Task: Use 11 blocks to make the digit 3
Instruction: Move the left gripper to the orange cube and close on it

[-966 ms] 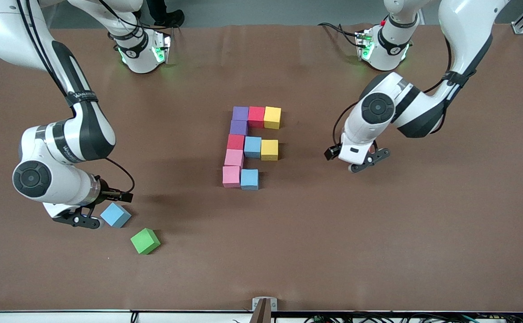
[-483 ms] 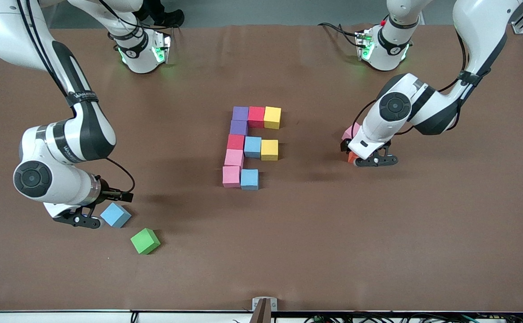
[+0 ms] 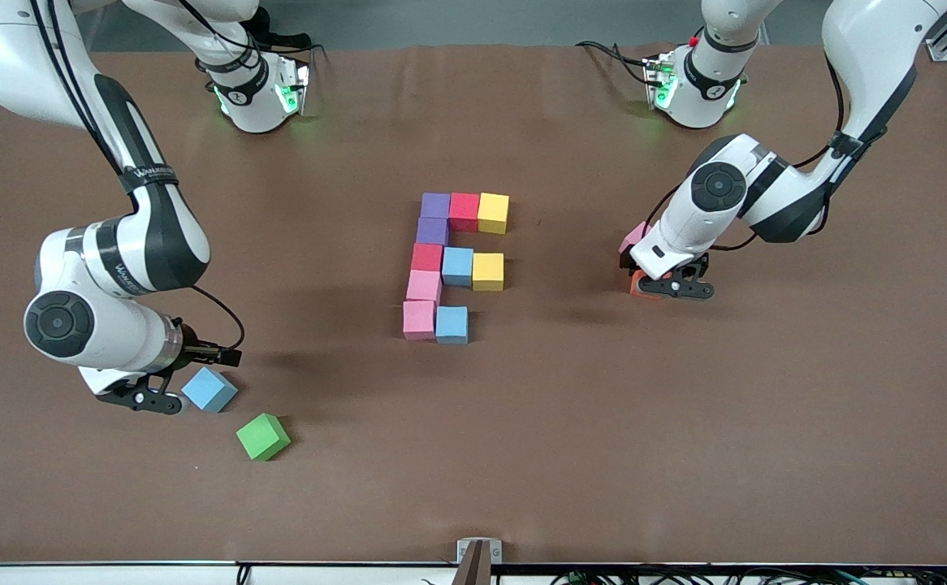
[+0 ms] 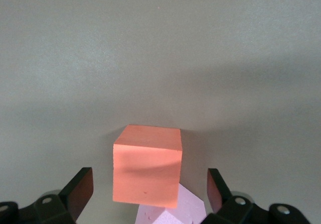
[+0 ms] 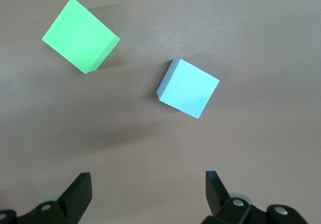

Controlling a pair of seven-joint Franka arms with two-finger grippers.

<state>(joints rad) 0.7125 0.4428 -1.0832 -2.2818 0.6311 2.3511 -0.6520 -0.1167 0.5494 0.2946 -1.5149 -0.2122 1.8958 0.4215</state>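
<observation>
The left gripper [image 3: 662, 286] hangs low over the tabletop [image 3: 685, 447] toward the left arm's end, its fingers [image 4: 80, 190] spread wide and holding nothing. The orange block [image 4: 148, 171] sits between them, square to the gap, with clear room at either side, so this looks like the line-up for a pick; nothing is clamped yet. A pink block [image 4: 170, 215] touches the orange one's corner close under the wrist, which could get nudged when the fingers close. Toward the middle of the tabletop stands the unfinished digit 3 [image 3: 451, 264]: ten touching cubes, the bar nearest the front camera one cube short, and the orange block seems meant for that spot, beside the light blue cube [image 3: 451, 324]. Down at the right arm's end, the right gripper [image 3: 142, 397] waits with its fingers [image 5: 79, 194] equally wide and empty, just beside a stray light blue block [image 5: 188, 88], which lies outside the gap. The green cube [image 5: 80, 35] rests near that one, apart from it.
</observation>
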